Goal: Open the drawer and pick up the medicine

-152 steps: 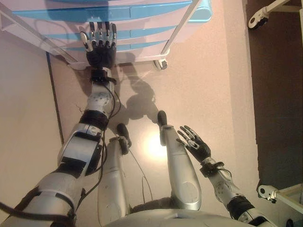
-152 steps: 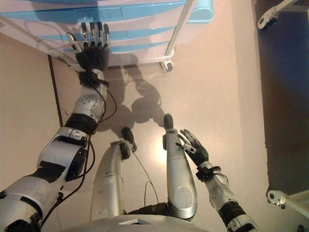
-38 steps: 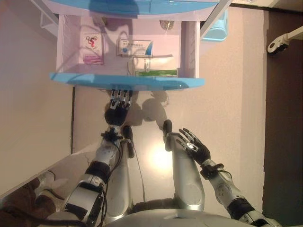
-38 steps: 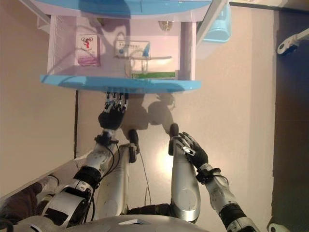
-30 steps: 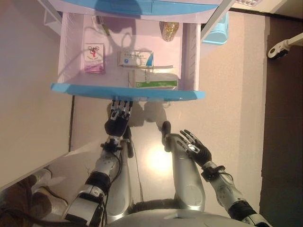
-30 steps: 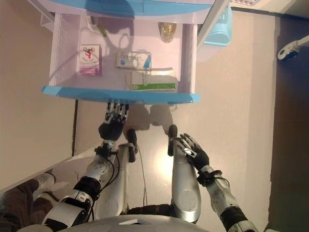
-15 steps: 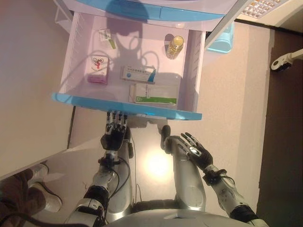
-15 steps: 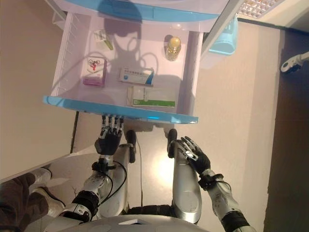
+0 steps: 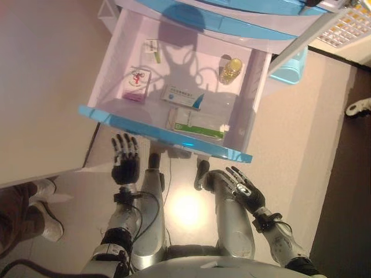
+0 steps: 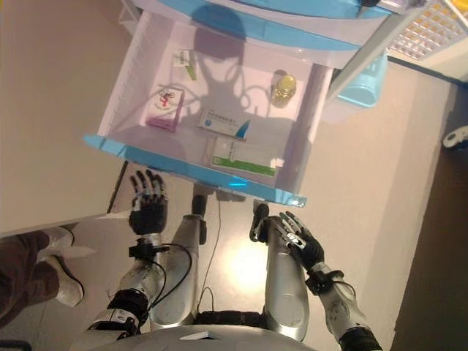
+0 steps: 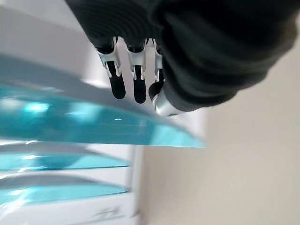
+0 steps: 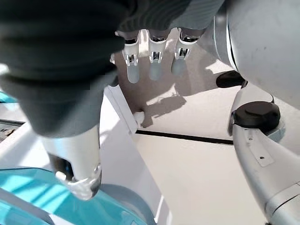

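The white drawer with a blue front [image 9: 174, 138] stands pulled out of the cabinet. Inside lie a pink medicine box [image 9: 135, 84], a blue-and-white box [image 9: 182, 97], a green-and-white box [image 9: 197, 123], a small yellow bottle [image 9: 232, 68] and a small packet [image 9: 153, 51]. My left hand [image 9: 124, 162] is open with fingers spread, just below the left part of the drawer front and apart from it. The left wrist view shows the blue front [image 11: 70, 124] past its fingertips [image 11: 117, 84]. My right hand [image 9: 246, 190] is open and empty, low on the right.
A light blue bin [image 9: 288, 63] stands right of the cabinet and a white grid basket [image 9: 348, 23] at the top right. A person's shoes [image 9: 43, 200] are on the floor at the lower left. A caster [image 9: 358, 106] shows at the right edge.
My left hand has come off the drawer front, moved left and closed its fingers a little. The camera has shifted. The right hand has stayed put.
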